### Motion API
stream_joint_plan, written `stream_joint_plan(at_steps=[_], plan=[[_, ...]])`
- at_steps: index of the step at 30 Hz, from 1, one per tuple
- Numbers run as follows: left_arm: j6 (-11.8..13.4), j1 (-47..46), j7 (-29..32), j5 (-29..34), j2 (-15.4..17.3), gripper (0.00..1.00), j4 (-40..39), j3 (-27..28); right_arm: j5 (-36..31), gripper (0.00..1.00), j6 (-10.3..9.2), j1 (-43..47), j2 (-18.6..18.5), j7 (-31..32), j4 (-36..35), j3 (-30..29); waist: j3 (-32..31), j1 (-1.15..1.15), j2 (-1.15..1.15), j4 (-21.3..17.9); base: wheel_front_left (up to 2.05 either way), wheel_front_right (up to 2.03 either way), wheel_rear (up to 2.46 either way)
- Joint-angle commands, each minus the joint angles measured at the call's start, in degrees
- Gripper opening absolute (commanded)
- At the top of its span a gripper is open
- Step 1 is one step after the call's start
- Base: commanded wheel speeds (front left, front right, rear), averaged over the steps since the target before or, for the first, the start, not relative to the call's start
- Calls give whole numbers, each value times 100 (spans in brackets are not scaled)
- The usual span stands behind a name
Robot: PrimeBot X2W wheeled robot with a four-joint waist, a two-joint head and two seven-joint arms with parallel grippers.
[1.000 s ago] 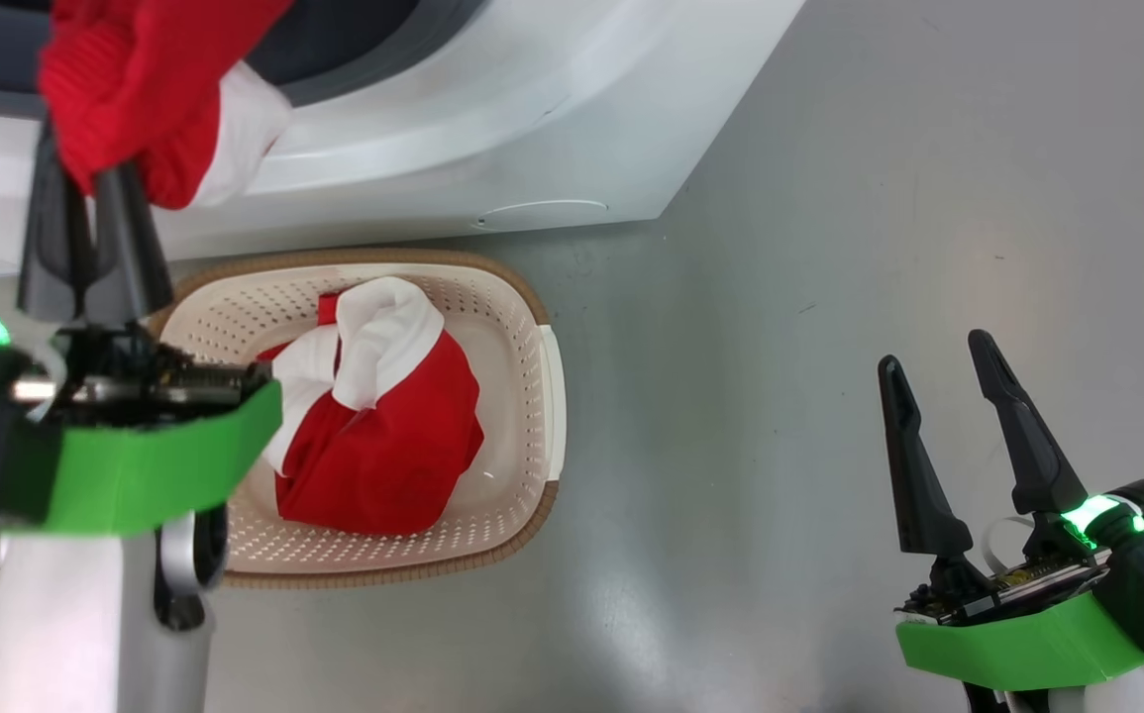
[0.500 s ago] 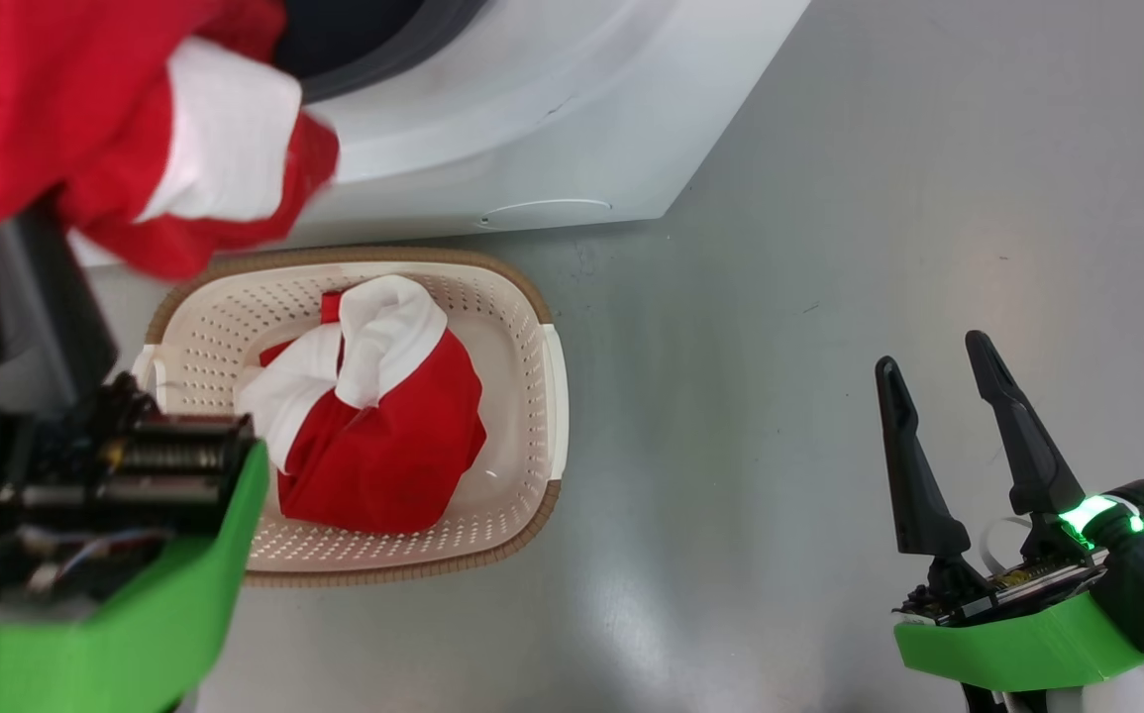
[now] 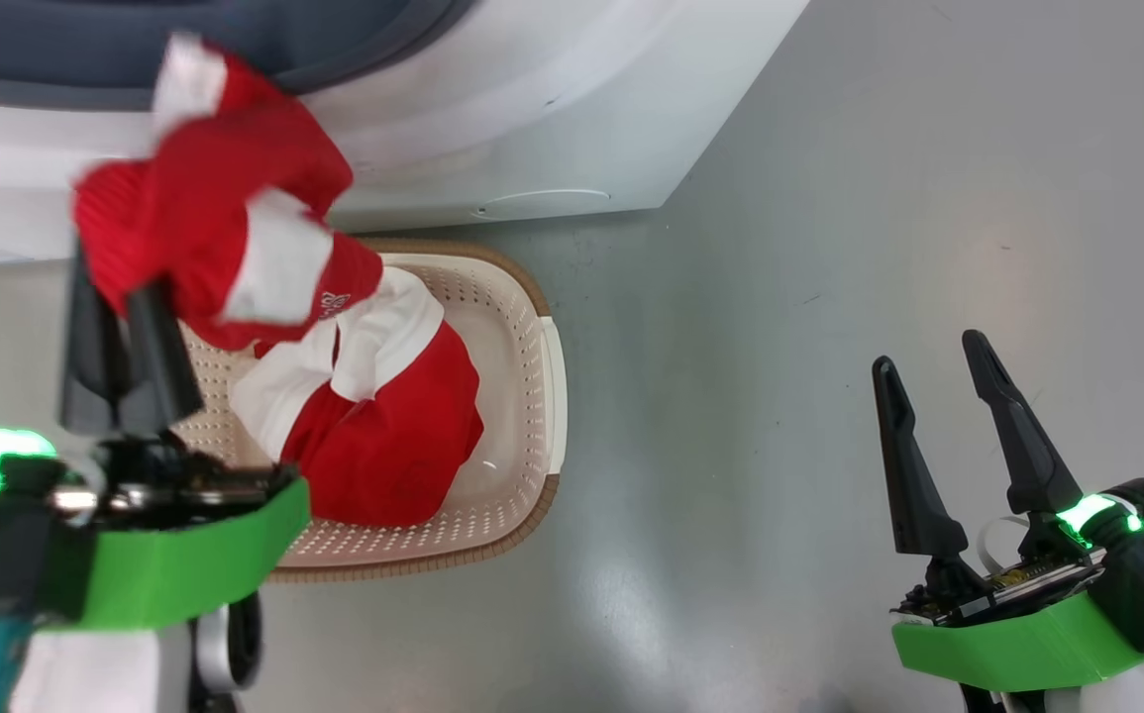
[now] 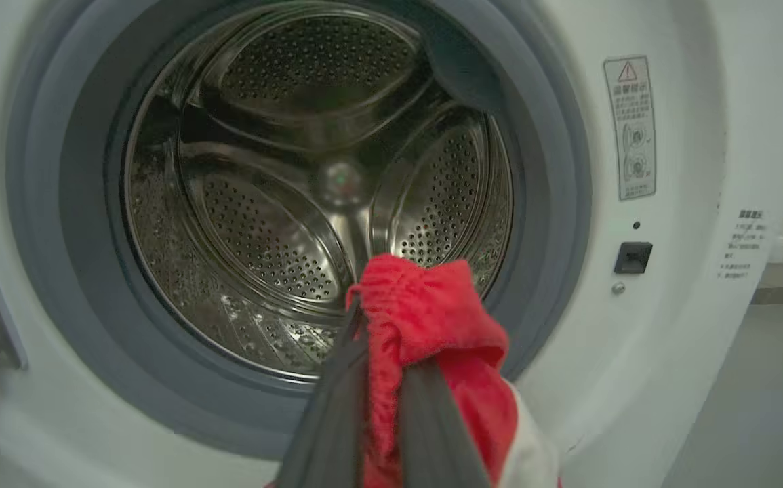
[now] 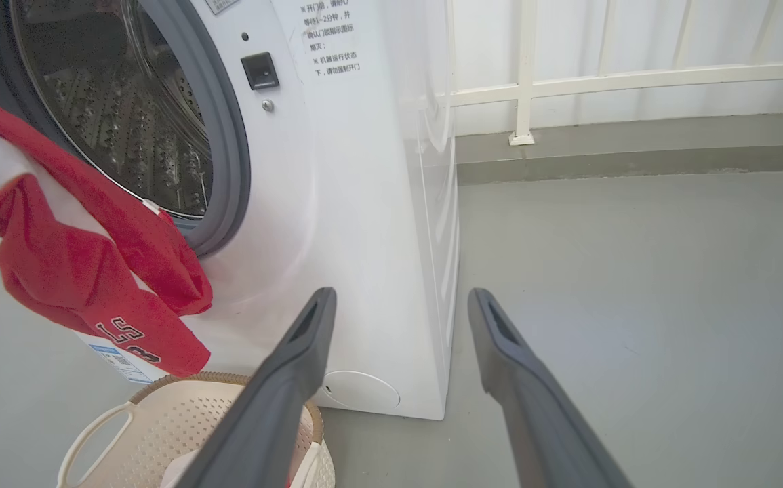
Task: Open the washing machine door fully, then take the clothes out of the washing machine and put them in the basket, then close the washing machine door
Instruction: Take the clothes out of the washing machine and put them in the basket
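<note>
The left tool, clamped on a red garment, holds it above the basket's rim, so the drop lies down and slightly inward; the right tool, spread and empty, sits well apart from the basket.

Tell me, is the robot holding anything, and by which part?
The left gripper pinches a red and white garment by a bunched red fold at its top; the rest hangs down. The right gripper is open, holding nothing.
</note>
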Motion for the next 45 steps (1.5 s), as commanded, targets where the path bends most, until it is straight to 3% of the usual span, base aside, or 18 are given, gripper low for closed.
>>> stream_joint_plan(at_steps=[1,15,22,30,39,40,41,42,45], plan=[[34,130,-65,-82,53,0,80,178,-32,100,9,38,-26,-27,-140,145,8,0,0,5,0,0,0],[-458,-251,-155,-850,-203,0,2928,180,-9,100,9,-33,-26,-27,-158,186,99,0,0,-10,0,0,0],[-836,-742,-156,-1032,-227,0,4675,190,10,100,9,-72,-26,-27,-163,175,172,0,0,-49,0,0,0],[-1117,-1289,-156,-1072,-232,0,6080,241,18,100,9,-129,-26,-27,-167,197,258,0,0,-106,0,0,0],[-1275,-1746,-156,-1226,-234,0,7096,182,21,100,9,-168,-26,-27,-140,220,282,0,0,-163,0,0,0],[-1268,-1777,-156,-1228,-234,17,7127,184,22,100,9,-171,-26,-27,-138,219,280,0,0,-169,0,0,0],[-1261,-1795,-156,-1236,-234,50,7149,182,22,100,9,-170,-26,-27,-136,217,276,0,0,-173,0,0,0],[-1247,-1808,-156,-1227,-234,98,7146,176,19,100,9,-167,-26,-27,-134,212,272,0,0,-174,0,0,0],[-1247,-1814,-156,-1278,-234,100,7114,169,12,100,9,-156,-26,-27,-126,198,256,0,0,-166,0,0,0]])
